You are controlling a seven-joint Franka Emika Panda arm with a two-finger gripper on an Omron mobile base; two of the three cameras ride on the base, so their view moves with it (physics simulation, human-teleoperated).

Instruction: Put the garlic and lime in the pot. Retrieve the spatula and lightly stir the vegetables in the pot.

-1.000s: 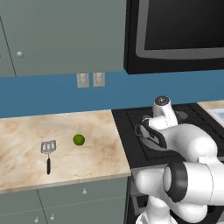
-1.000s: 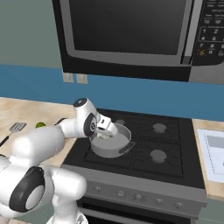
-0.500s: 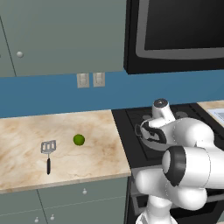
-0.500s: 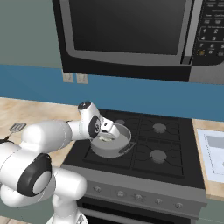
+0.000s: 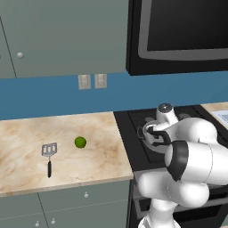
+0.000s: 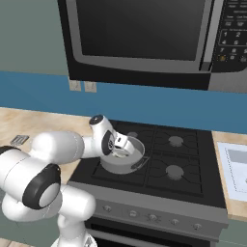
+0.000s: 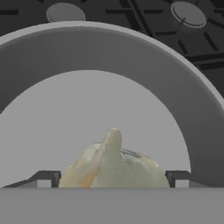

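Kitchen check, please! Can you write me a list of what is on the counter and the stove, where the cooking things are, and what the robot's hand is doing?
Surface: marble counter on the left, black stove on the right.
Job's things: pot sits on a front stove burner; garlic is inside the pot, between the jaws; lime lies on the counter; spatula lies flat on the counter, beside the lime and apart from it.
Clutter: a white printed sheet on the counter right of the stove.
Grippers: gripper is low inside the pot with the garlic between its fingertips; grip or release cannot be told.
Cables: nothing seen.
Surroundings: microwave above the stove, blue wall with two outlets, cabinets above the counter.
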